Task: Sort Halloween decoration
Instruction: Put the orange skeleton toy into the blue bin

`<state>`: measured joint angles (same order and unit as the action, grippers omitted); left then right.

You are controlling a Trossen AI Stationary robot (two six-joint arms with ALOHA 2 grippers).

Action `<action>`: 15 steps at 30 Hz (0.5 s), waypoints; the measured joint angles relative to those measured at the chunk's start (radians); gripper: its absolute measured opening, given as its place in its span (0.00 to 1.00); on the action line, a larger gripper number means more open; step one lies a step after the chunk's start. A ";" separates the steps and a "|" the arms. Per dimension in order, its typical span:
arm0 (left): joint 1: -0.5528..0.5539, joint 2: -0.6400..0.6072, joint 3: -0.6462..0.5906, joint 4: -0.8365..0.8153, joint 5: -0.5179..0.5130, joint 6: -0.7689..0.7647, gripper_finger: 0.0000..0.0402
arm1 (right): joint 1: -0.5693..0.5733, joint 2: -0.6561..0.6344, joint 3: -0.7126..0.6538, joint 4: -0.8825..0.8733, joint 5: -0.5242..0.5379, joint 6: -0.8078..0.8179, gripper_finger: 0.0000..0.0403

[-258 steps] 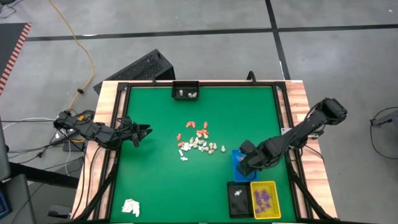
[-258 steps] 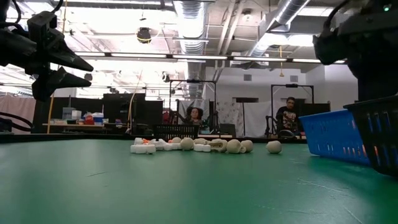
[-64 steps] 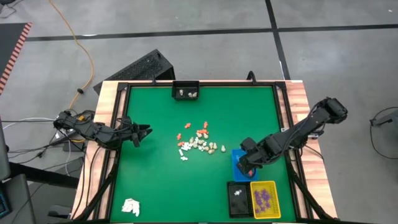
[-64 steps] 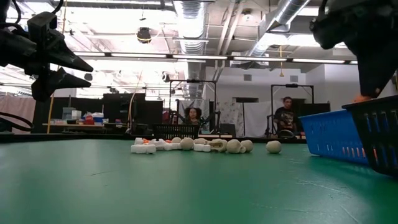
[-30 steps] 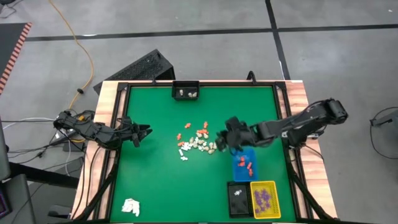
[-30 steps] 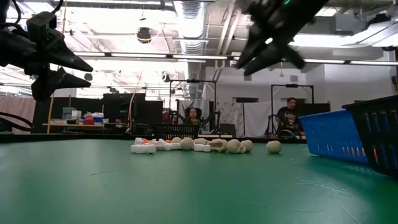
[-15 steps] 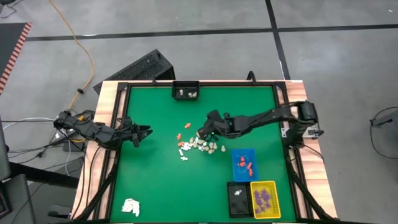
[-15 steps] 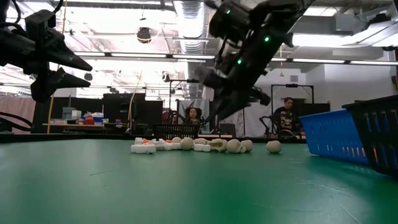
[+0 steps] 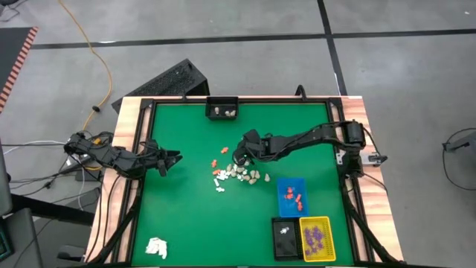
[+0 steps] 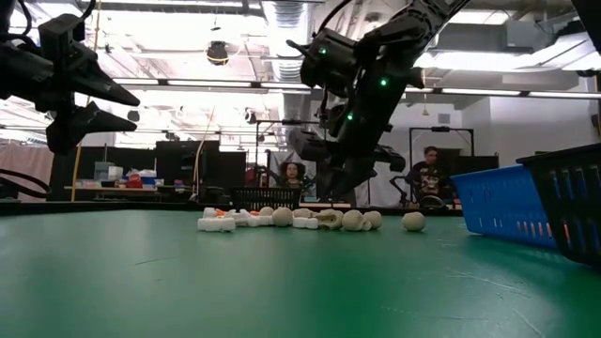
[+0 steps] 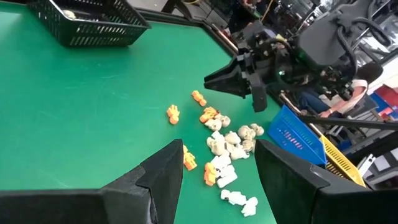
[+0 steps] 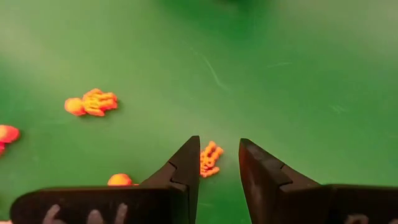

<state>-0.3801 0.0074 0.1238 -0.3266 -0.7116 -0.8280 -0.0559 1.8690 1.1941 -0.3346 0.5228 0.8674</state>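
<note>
My right jaws (image 12: 219,155) hang released over the worktop (image 9: 186,208), straddling one orange figurine (image 12: 210,158) at the far edge of the central pile (image 9: 238,171).

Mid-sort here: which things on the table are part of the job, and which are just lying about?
Job:
- figurines
- blue tray
- yellow tray
- black trays
- right gripper, open over an orange piece

Lying about:
- white paper wad
- left gripper, open, idle at the left edge
</note>
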 joint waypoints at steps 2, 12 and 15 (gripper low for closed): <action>0.000 0.000 0.000 -0.001 0.000 0.000 0.47 | 0.000 0.000 0.000 -0.002 0.000 0.019 0.27; 0.000 0.003 0.000 0.001 0.000 0.000 0.47 | 0.011 0.087 0.002 0.044 -0.004 0.070 0.27; 0.000 0.005 0.000 0.004 0.000 -0.002 0.47 | 0.010 0.109 0.004 0.074 -0.019 0.071 0.27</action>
<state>-0.3798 0.0124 0.1238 -0.3225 -0.7116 -0.8303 -0.0455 1.9785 1.1976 -0.2610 0.5039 0.9379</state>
